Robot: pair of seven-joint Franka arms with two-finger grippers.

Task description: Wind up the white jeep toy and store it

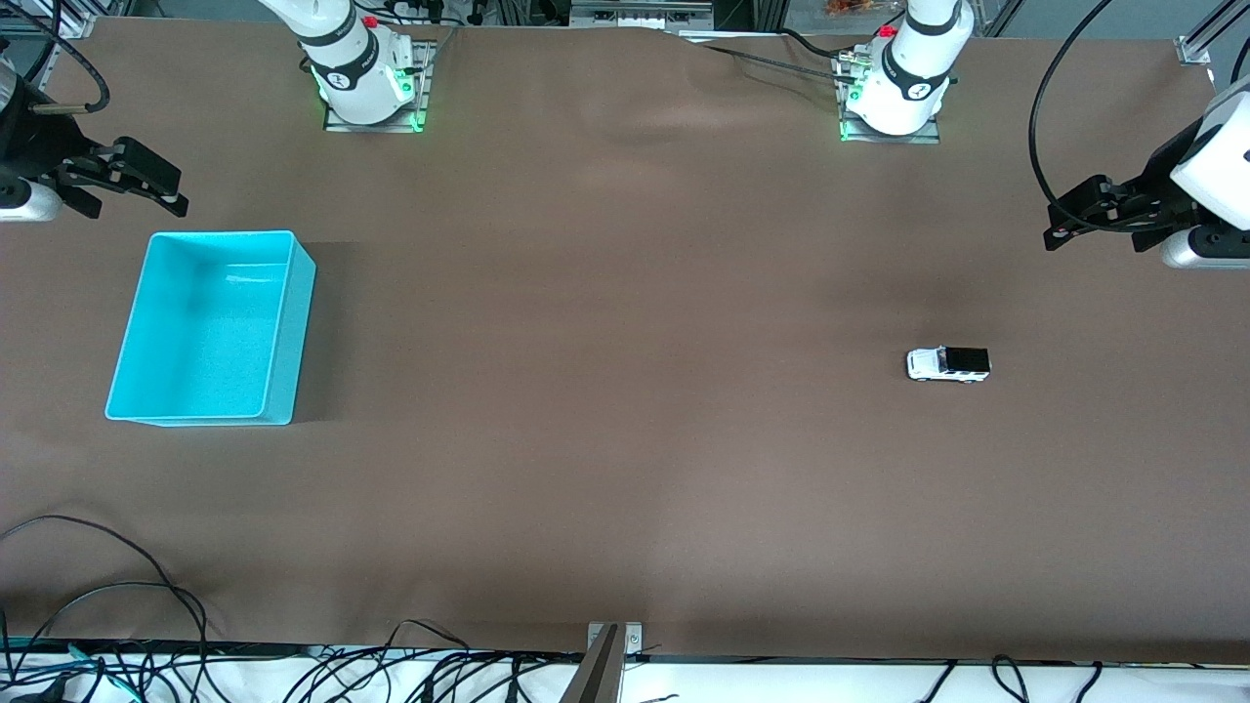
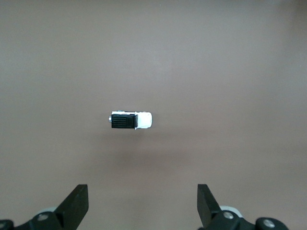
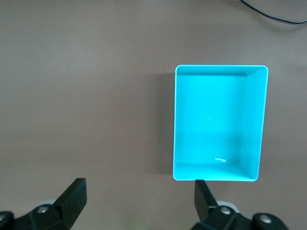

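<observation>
- Left gripper [image 1: 1055, 232] hangs at the right edge of the front frame, up in the air over bare brown table [image 1: 625, 439], fingers spread wide with nothing between them.
- Right gripper [image 1: 176, 200] sits in the upper left of the frame, jaws apart too, also empty, just above the turquoise bin [image 1: 127, 332] in that view.
- White jeep toy [image 1: 948, 363] is on its wheels at right of centre, toward the left arm's end, well apart from the bin.
- Left wrist view has the jeep dead centre; right wrist view looks down into the bin, nothing in it.
</observation>
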